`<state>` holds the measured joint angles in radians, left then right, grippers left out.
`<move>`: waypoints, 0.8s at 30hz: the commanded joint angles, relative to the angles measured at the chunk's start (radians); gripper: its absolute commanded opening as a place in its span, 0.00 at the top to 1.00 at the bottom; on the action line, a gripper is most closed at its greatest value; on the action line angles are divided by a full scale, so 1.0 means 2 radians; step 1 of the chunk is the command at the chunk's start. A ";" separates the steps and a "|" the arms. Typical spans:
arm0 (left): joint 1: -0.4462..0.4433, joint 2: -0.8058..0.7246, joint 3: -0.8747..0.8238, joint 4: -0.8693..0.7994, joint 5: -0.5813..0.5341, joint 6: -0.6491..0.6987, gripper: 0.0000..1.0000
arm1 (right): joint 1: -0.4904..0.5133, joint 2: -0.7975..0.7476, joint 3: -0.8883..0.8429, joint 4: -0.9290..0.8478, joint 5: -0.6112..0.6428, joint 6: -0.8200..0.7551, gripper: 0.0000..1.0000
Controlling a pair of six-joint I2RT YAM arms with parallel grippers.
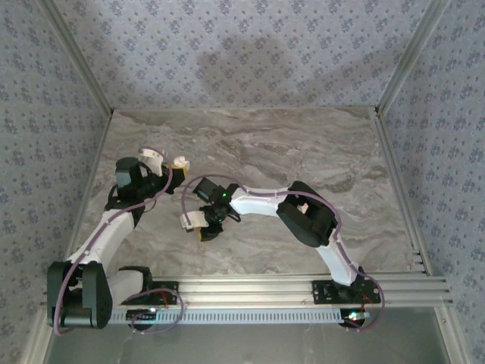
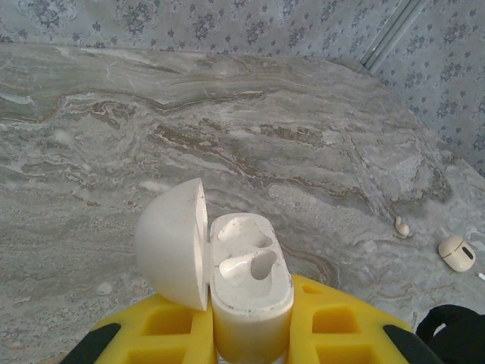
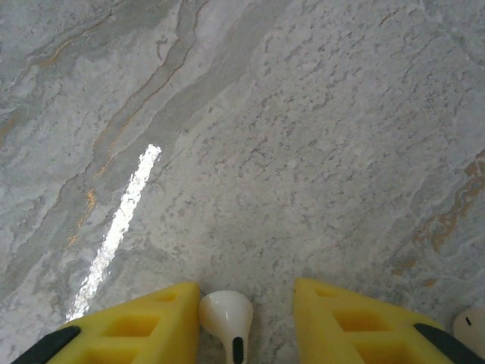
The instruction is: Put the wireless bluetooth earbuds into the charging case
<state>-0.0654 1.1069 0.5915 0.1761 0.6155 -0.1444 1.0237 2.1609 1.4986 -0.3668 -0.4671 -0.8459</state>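
Marbled bench, papered walls. Left tool pinches the charging case toward the left edge, lid open, both sockets empty. Right tool stands spread astride one earbud lying mid-bench. Likely the other earbud just beside. Nothing inserted yet.

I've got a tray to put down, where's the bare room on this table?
Bare: the far half of the table, up to the back wall, and the strip between the right arm and right rail. Crowded: near centre-left, where the left gripper holds the open charging case and the right gripper straddles an earbud.
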 commanded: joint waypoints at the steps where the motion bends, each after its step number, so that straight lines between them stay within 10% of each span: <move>1: 0.004 -0.009 -0.002 0.004 0.007 -0.005 0.80 | 0.003 0.008 0.009 -0.012 0.005 0.007 0.65; 11: 0.002 -0.005 0.005 -0.013 0.017 0.014 0.80 | -0.007 -0.032 -0.052 0.018 0.037 0.060 0.78; 24: -0.057 0.011 0.028 -0.044 0.014 0.059 0.81 | -0.057 -0.194 -0.277 0.099 0.214 0.364 0.79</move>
<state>-0.1619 1.1191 0.5980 0.1070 0.6197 -0.0628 0.9314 1.8317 1.0180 -0.1383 -0.2062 -0.3447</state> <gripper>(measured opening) 0.204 0.210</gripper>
